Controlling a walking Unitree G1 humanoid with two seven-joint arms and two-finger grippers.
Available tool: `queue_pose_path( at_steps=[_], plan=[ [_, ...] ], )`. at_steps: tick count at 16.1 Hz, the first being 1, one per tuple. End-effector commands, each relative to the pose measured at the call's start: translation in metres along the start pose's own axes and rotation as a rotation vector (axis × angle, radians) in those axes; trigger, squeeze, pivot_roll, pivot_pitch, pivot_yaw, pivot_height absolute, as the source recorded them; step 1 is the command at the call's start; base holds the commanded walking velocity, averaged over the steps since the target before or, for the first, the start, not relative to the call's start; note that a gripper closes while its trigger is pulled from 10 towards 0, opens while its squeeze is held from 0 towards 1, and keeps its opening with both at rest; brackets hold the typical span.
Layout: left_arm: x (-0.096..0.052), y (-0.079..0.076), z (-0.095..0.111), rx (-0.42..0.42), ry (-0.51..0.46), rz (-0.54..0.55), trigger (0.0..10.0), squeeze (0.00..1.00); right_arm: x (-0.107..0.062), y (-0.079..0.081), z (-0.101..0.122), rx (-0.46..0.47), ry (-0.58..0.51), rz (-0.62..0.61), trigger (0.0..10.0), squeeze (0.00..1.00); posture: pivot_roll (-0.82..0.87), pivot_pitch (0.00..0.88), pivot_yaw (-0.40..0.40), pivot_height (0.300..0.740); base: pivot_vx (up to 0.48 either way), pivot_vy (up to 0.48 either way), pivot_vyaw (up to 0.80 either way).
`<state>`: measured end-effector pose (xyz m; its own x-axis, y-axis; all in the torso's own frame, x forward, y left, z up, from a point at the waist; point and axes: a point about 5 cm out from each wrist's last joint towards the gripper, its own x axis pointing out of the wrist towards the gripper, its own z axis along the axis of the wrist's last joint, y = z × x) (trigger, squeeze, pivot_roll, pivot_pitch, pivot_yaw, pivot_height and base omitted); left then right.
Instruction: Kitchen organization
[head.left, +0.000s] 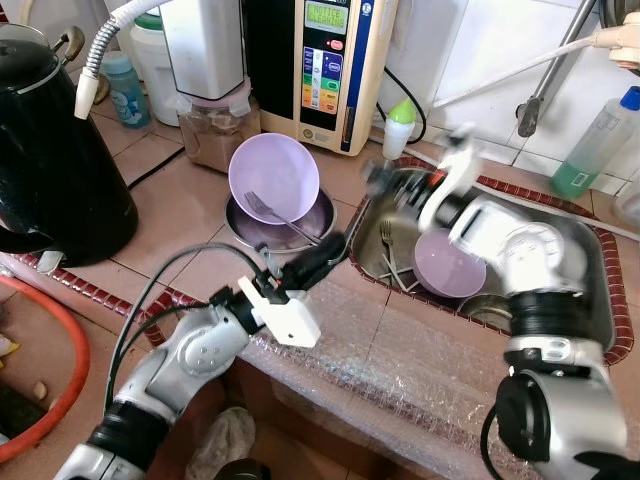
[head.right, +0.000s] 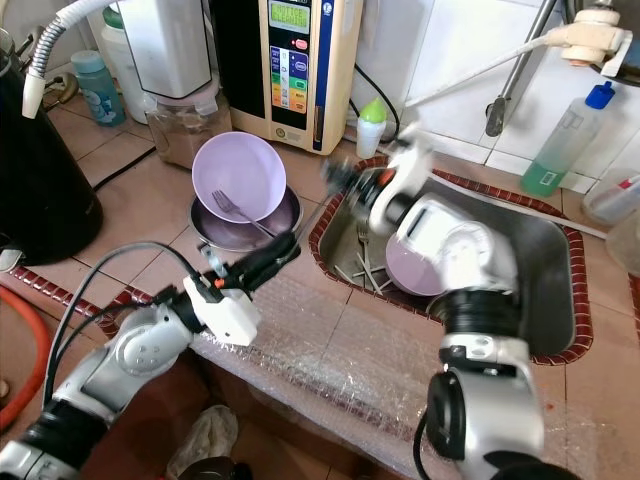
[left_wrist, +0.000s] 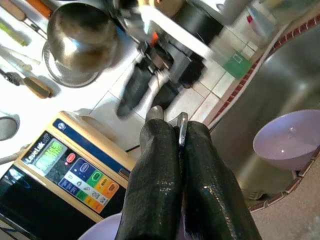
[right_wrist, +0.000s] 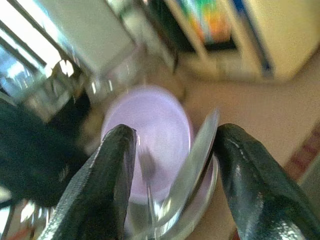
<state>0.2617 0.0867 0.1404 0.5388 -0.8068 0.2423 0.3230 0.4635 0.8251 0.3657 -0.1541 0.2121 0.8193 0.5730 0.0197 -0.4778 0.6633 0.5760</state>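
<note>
Left tool (left_wrist: 181, 131) pinching fork handle (left_wrist: 183, 129), appliance panel (left_wrist: 49, 156) reading "LeveLuk"

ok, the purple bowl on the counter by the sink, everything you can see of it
The purple bowl is pale lilac, smooth and matte like plastic, round with a thin rim. It sits tilted, opening facing forward, propped in a shallow metal dish on the tiled counter left of the sink. A metal fork leans against its inside. The brown jar stands just behind. It looks empty.
</note>
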Motion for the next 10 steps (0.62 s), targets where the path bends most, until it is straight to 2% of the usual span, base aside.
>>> queue_pose_path(
  at_steps=[1,2,3,7,9,10],
  plan=[
    [-0.003,-0.009,-0.005,0.004,0.037,-0.049,8.1,0.00,-0.004,0.005,0.020,-0.039,-0.093,0.041,10.0,1.00,0.03,0.000,-0.025,0.740,0.000,0.000,0.00],
    [-0.002,-0.007,-0.006,0.013,0.039,-0.035,7.4,0.00,-0.009,-0.004,0.016,-0.024,-0.072,0.006,10.0,1.00,0.04,0.000,-0.028,0.740,0.000,0.000,0.00],
    [-0.001,-0.008,-0.005,0.021,0.030,-0.037,7.2,0.00,-0.016,-0.010,0.000,-0.026,0.000,-0.015,10.0,1.00,0.03,0.000,-0.026,0.740,0.000,0.000,0.00],
    [0.000,-0.010,-0.006,0.046,0.008,-0.051,6.4,0.00,-0.019,-0.005,-0.018,-0.011,0.061,-0.002,10.0,1.00,0.02,0.000,-0.019,0.740,0.000,0.000,0.00],
    [0.003,-0.006,-0.008,0.060,0.010,-0.039,6.5,0.00,-0.019,-0.017,-0.022,-0.086,0.040,-0.117,10.0,1.00,0.02,0.000,-0.018,0.740,0.000,0.000,0.00],
    [0.004,-0.005,-0.009,0.064,0.015,-0.033,6.8,0.00,-0.020,-0.025,-0.023,-0.093,0.007,-0.205,10.0,1.00,0.02,0.000,-0.018,0.740,0.000,0.000,0.00]
  ],
)
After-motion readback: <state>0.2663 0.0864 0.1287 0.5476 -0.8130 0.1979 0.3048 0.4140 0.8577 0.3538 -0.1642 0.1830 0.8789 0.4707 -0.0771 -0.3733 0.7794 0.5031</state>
